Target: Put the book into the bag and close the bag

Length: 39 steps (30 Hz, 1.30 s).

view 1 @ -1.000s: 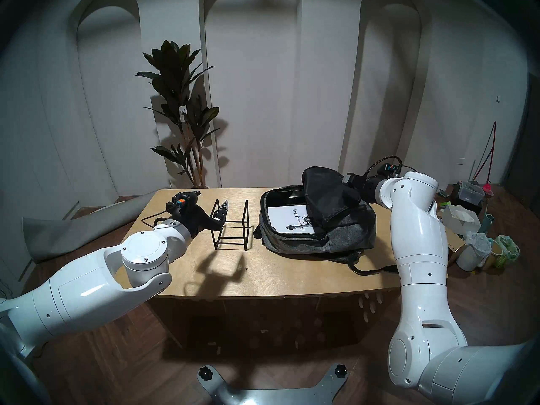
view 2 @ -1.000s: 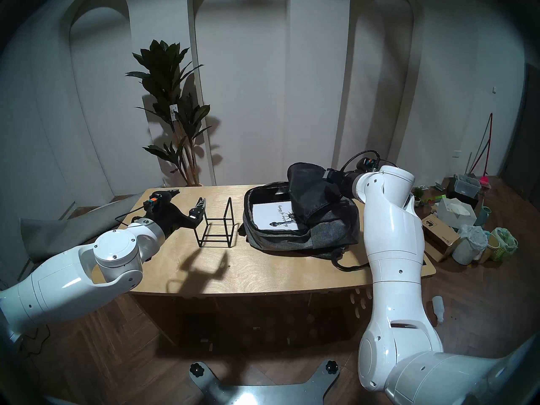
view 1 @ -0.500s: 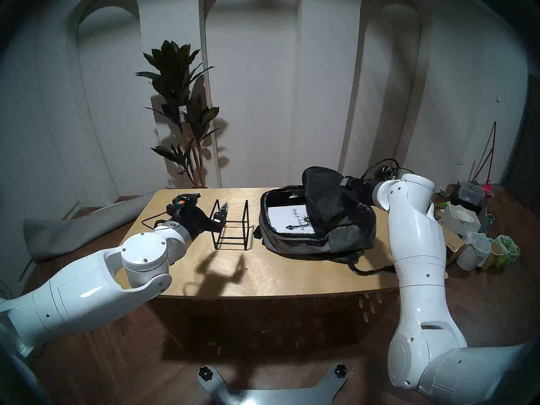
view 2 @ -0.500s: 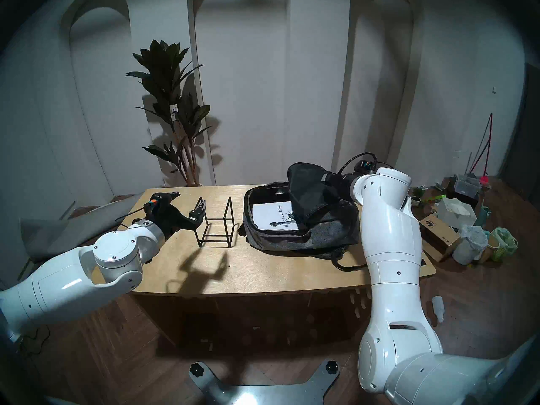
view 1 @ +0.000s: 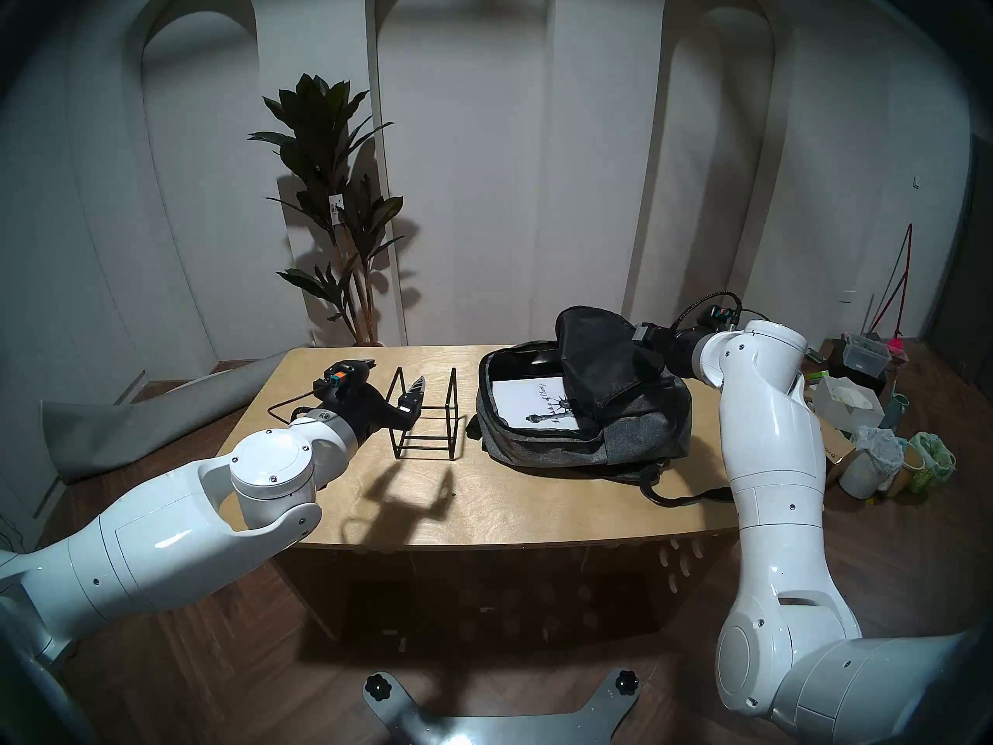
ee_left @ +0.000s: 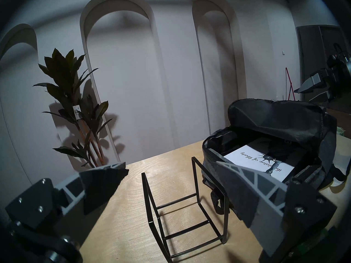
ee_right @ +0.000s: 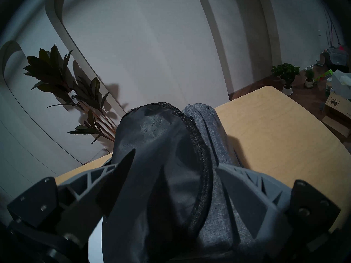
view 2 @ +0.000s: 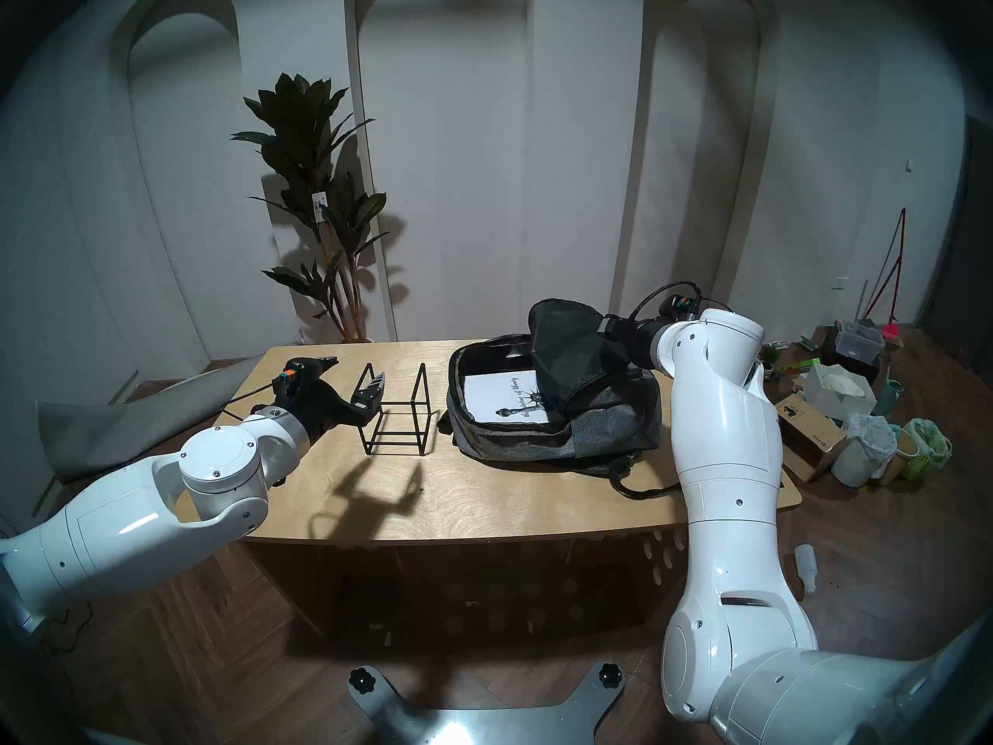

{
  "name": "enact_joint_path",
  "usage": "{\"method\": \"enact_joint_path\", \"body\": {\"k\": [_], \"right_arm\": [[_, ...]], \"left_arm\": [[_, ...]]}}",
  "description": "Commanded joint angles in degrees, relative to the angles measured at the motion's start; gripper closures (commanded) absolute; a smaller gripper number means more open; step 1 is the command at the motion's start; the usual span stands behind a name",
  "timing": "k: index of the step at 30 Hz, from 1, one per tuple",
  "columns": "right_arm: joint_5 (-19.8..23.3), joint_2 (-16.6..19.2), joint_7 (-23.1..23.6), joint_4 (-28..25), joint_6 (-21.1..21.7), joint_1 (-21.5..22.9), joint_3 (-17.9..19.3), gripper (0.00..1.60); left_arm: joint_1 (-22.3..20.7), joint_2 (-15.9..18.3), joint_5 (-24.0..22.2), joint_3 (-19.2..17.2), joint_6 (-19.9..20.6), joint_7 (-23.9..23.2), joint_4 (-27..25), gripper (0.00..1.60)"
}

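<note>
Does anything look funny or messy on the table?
A little. The bag's black flap stands crumpled up instead of lying shut, with the book showing inside. The wire stand is empty. Nothing looks spilled or broken.

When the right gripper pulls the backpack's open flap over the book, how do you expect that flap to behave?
Probably floppy: the flap already sags and creases over the book. Its thin black lining looks light, so it may fold unevenly rather than swing shut.

book (ee_left: 252, 162) cover, cursive "statue of liberty"
</note>
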Motion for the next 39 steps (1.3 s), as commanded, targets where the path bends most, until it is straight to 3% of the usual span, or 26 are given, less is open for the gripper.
{"method": "enact_joint_path", "body": {"k": [1, 20, 23, 24, 25, 26, 27, 28, 30, 31, 39], "right_arm": [[-0.2, -0.2, 0.4, 0.2, -1.1, 0.9, -0.9, 0.00], [0.4, -1.4, 0.7, 1.7, -1.8, 2.1, -3.3, 0.00], [0.6, -1.6, 0.6, 1.4, -1.6, 2.2, -3.3, 0.21], [0.6, -1.8, 0.5, 1.3, -1.7, 2.2, -3.4, 0.38], [0.6, -1.9, 0.4, 1.3, -1.7, 2.2, -3.4, 0.77], [0.7, -2.1, 0.4, 1.2, -1.7, 2.2, -3.5, 0.91], [0.7, -2.3, 0.3, 1.1, -1.8, 2.1, -3.6, 1.25], [0.8, -2.5, 0.3, 1.1, -1.8, 2.0, -3.7, 1.35], [0.8, -2.9, 0.1, 0.9, -1.7, 2.0, -3.9, 1.40], [0.8, -3.1, 0.0, 0.9, -1.8, 2.0, -4.1, 1.60], [1.1, -4.8, 0.0, 0.8, -2.2, 2.5, -5.4, 1.60]], "left_arm": [[-1.5, -0.4, 0.3, -0.9, 0.1, 0.0, 0.0, 0.00], [-0.4, 1.0, -0.5, -1.4, -0.9, 1.2, -0.5, 0.00], [-0.4, 1.2, -0.6, -1.3, -1.0, 1.2, -0.5, 0.00], [-0.3, 1.3, -0.7, -1.3, -1.1, 1.2, -0.5, 0.00], [-0.3, 1.3, -0.7, -1.3, -1.2, 1.2, -0.5, 0.00], [-0.2, 1.4, -0.8, -1.3, -1.3, 1.2, -0.5, 0.00], [-0.1, 1.5, -0.8, -1.3, -1.4, 1.2, -0.5, 0.00], [-0.1, 1.6, -0.9, -1.2, -1.5, 1.2, -0.5, 0.00], [0.0, 1.8, -1.1, -1.2, -1.7, 1.3, -0.5, 0.00], [0.1, 1.9, -1.1, -1.2, -1.8, 1.3, -0.5, 0.00], [0.7, 3.0, -1.8, -1.3, -3.0, 1.6, -0.5, 0.00]]}}
